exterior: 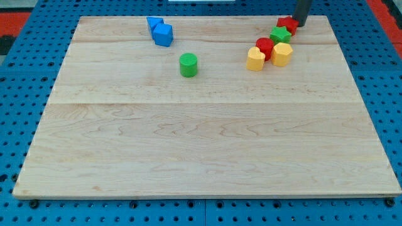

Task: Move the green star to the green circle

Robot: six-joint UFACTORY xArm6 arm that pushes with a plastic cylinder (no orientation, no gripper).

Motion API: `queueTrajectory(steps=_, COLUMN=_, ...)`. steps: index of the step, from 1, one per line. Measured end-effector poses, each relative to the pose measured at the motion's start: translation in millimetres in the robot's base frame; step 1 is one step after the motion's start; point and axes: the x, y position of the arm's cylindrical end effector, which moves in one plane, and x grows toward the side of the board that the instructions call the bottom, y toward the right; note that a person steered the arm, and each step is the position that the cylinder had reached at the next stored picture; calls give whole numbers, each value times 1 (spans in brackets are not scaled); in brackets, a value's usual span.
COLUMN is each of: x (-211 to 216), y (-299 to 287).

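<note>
1. Eight blocks sat on the board [207, 150]; the green star [280, 34] lay well right of the green circle [188, 64], crowded by a red block [287, 24].
2. The tip [300, 25] stood just right of that red block; it had no jaws.
3. The star looked light and stiff; push its right side.
4. Smooth pale wood lay over blue pegboard [25, 75].

The green star [280, 34] lies flat near the board's top right. The green circle [188, 64], an upright round block, stands well apart from it, toward the view's lower left.
</note>
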Motion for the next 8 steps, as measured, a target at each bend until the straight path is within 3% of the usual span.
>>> queueTrajectory(steps=1, x=24, y=-24)
queueTrajectory(steps=2, x=27, y=-86)
queueTrajectory(steps=3, x=5, y=-96)
queueTrajectory(steps=4, x=-17, y=-54)
queueTrajectory(steps=6, x=22, y=-141)
queueTrajectory(steps=7, x=22, y=-146)
queueTrajectory(steps=8, x=23, y=-72)
